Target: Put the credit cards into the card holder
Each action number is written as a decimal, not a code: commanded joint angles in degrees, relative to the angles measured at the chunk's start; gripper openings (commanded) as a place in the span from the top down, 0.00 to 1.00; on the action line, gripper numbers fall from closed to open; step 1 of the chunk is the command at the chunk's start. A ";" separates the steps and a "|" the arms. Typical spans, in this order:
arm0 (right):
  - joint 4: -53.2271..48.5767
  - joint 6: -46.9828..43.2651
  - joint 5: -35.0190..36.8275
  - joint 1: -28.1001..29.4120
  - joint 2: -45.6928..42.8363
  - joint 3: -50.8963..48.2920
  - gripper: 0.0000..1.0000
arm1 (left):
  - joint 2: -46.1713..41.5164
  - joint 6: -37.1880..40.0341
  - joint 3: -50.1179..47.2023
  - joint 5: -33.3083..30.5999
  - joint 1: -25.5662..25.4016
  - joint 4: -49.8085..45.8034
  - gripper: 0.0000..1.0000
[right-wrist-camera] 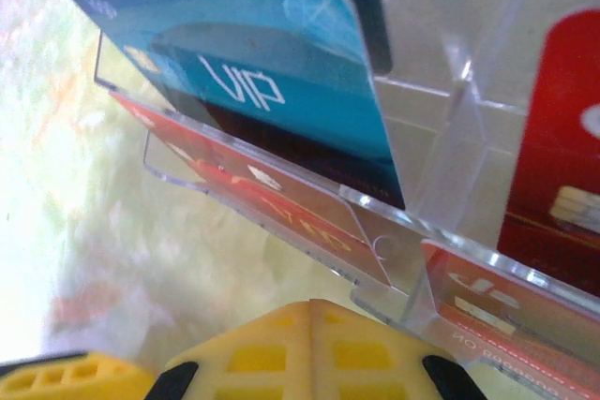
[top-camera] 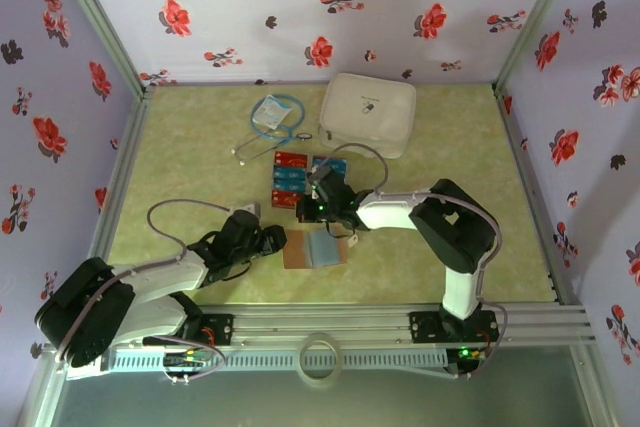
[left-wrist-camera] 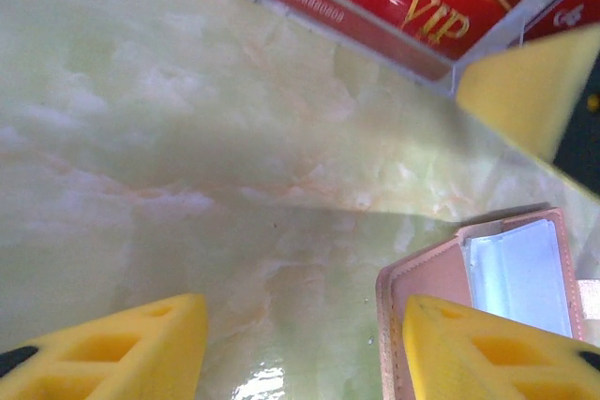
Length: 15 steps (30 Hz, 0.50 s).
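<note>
Left gripper: sits open, holds nothing, just beside the brown card holder. Right gripper: sits shut tight, empty, near the credit cards.

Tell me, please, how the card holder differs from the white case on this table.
The card holder is tan-brown; the case is white. The holder is much smaller than the case. The holder lies open with its grey-blue inside facing up, while the case looks closed. The holder sits on the near side, the case on the far side. Both lie flat on the table.
</note>
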 commanded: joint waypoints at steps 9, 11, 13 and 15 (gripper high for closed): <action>-5.01 -5.58 -2.88 -5.58 2.33 8.94 1.00 | -0.96 1.80 -0.83 -1.21 0.88 -1.79 0.39; -5.30 -5.73 -4.43 -5.58 -0.36 7.38 1.00 | -1.25 2.13 -0.47 -0.54 0.88 -1.54 0.38; -5.50 -5.85 -5.37 -5.58 -3.20 5.22 1.00 | -1.50 2.36 -0.35 0.37 0.86 -0.95 0.37; -5.60 -5.56 -5.83 -5.58 -6.26 2.69 0.98 | -1.49 2.61 -0.28 1.13 0.80 -0.53 0.35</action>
